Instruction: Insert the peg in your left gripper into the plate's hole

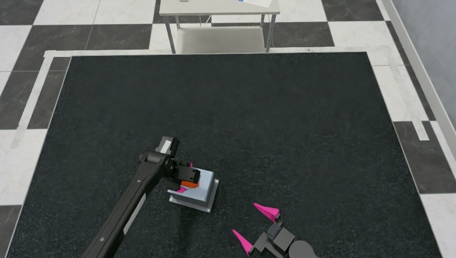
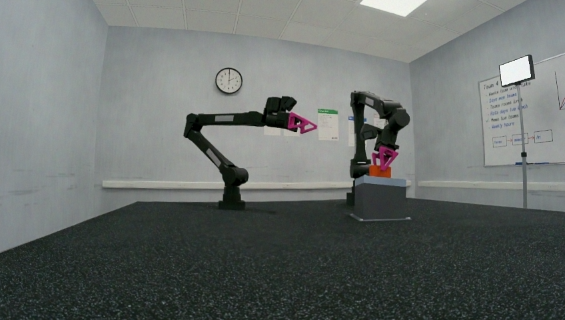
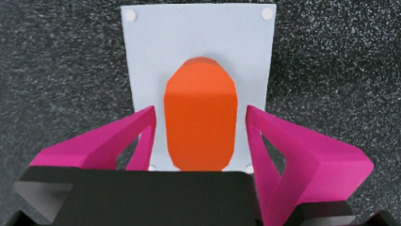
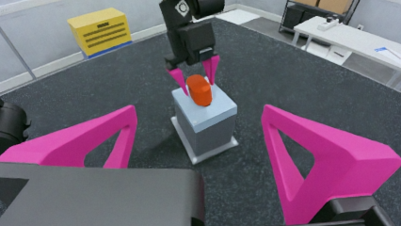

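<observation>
Left claw [image 1: 187,178] [image 2: 384,168] [image 3: 200,109] [image 4: 200,89] parted, gap seen on both sides of faceted orange peg [image 1: 190,184] [image 2: 380,171] [image 3: 200,122] [image 4: 200,90]; peg seen protruding above pale-blue square plate [image 1: 204,182] [image 2: 381,181] [image 3: 198,33] [image 4: 214,110]; insertion depth hidden. Right claw [image 1: 244,220] [image 2: 313,126] [image 4: 199,110] spread wide, unloaded.

Room Furnishings and Fittings

Wall clock [image 2: 228,80], round, black rim, white face. Whiteboard [image 2: 515,151], handwritten list and linked boxes drawn below; lit panel [image 2: 515,71] on an upright stand, in front of it. Notice [image 2: 328,125], green-headed, on the back wall. Ceiling light [image 2: 393,5], white, lit. Yellow box [image 4: 101,30], dark slots across its front, blue strip along its bottom. Pale table [image 1: 220,8] [image 4: 350,40], grey legs, paper [image 1: 257,2] on top. Shelf rack [image 4: 283,16] behind the table, brown boxes [image 4: 335,5] above. Floor [image 1: 121,36], black and white squares.
</observation>
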`<move>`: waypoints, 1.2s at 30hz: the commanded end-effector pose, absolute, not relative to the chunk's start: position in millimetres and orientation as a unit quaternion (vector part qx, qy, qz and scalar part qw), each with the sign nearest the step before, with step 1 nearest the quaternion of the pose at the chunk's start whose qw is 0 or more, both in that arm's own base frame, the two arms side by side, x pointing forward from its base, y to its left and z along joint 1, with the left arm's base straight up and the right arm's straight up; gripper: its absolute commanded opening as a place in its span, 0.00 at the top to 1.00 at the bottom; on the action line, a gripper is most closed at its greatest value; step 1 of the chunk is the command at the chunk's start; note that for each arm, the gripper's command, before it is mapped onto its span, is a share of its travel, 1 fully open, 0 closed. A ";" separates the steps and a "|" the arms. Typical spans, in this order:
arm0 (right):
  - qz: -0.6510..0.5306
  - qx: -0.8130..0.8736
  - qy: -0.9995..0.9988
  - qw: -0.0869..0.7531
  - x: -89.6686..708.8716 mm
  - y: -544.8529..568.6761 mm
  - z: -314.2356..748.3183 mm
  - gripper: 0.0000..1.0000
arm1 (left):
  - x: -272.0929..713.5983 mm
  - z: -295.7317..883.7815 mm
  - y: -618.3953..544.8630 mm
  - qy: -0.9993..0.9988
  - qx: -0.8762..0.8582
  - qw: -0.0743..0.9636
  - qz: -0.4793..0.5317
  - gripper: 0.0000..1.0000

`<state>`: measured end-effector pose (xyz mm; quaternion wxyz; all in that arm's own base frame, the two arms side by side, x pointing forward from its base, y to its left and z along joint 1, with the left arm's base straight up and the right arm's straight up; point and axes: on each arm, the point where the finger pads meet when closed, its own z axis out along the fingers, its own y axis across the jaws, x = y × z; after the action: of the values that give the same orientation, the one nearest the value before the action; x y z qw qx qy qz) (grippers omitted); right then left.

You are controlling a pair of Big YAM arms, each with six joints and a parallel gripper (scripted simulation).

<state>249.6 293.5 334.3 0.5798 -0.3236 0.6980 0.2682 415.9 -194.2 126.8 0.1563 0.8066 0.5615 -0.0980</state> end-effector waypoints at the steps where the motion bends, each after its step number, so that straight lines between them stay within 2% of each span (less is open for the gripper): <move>1: 0.273 -0.318 0.689 0.592 251.2 295.2 352.4 0.00 | 425.5 163.7 -187.3 0.556 0.806 0.188 -0.074 0.30; 7: 0.273 -0.318 0.689 0.592 251.2 295.2 352.4 0.00 | 433.2 181.2 -184.9 0.555 0.806 0.192 -0.070 0.30; 9: 0.273 -0.318 0.689 0.592 251.2 295.2 352.4 0.00 | 433.7 176.5 -183.5 0.557 0.806 0.183 -0.078 0.08; 10: 0.273 -0.318 0.689 0.592 251.2 295.2 352.4 0.00 | 432.8 187.1 -182.2 0.556 0.806 0.189 -0.073 0.00; 20: 0.273 -0.318 0.689 0.592 251.2 295.2 352.4 0.00 | 426.8 257.8 -158.5 0.552 0.807 0.200 -0.061 0.00; 36: 0.273 -0.318 0.689 0.592 251.2 295.2 352.4 0.00 | 423.9 250.0 -154.4 0.560 0.806 0.168 -0.089 0.00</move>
<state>249.6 293.5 334.3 0.5798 -0.3236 0.6980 0.2682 415.5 -153.4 228.4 0.1503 0.8047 0.5651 -0.1025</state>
